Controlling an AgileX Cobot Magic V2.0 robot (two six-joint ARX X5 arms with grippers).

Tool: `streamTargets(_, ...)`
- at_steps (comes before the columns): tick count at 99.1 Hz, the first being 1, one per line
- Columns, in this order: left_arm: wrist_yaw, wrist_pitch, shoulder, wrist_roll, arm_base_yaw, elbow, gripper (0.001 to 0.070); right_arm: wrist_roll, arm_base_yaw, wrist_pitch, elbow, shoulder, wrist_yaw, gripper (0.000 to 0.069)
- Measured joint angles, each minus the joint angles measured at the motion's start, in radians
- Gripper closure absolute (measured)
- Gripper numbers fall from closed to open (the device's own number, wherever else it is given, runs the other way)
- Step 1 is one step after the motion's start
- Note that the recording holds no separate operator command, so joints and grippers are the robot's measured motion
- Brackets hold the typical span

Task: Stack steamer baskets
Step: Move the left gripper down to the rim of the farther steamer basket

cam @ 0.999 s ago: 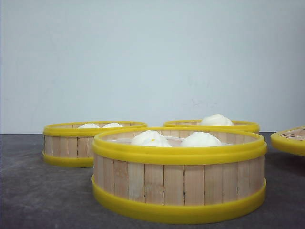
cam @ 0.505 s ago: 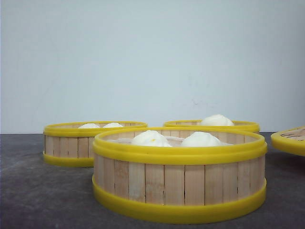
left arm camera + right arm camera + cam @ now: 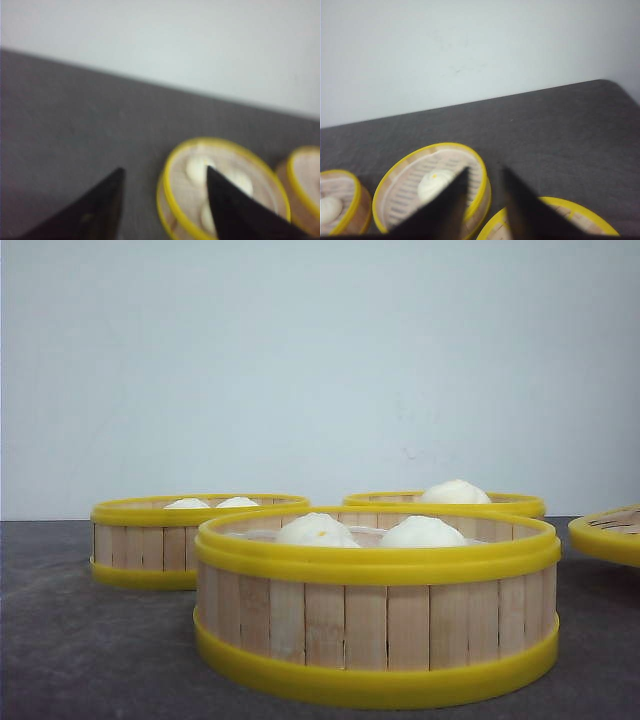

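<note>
Right now your left gripper (image 3: 162,172) hangs spread above a steamer basket (image 3: 222,190), and your right gripper (image 3: 484,172), narrowly parted, hovers beside another basket (image 3: 432,187).

One steamer basket (image 3: 376,625) sits in front, two steamer baskets (image 3: 150,540) behind, lid (image 3: 608,534) at right

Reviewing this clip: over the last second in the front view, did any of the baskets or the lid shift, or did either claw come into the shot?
Nothing visibly changed. The near steamer basket, the back left basket, the back right basket and the lid sit where they were, unstacked. Neither claw has entered the front view.
</note>
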Motion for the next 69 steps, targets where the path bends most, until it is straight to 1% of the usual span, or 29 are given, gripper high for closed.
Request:
streamTargets(3,0.014,-0.011,0.024,0.007,-0.003,0.004,0.0345,-0.003,0.005,-0.003,0.0,0.006,-0.001,0.0416)
streamTargets(7,0.026,-0.027,0.055,0.014,-0.008,0.014,0.0334,-0.006,0.011,-0.003,0.0,0.013,-0.001,0.0377)
streamTargets(16,0.029,-0.029,0.126,0.026,-0.024,0.053,0.0324,-0.007,0.023,-0.003,0.002,0.035,-0.001,0.034)
streamTargets(40,0.03,-0.026,0.391,0.06,-0.073,0.154,0.0324,-0.01,0.057,-0.001,0.002,0.084,-0.002,0.033)
streamTargets(51,0.052,-0.042,0.532,0.064,-0.085,0.202,0.0353,-0.011,0.071,0.012,0.002,0.103,-0.001,0.033)
streamTargets(69,0.053,-0.046,0.744,0.072,-0.093,0.296,0.0367,-0.011,0.099,0.013,0.002,0.122,-0.002,0.033)
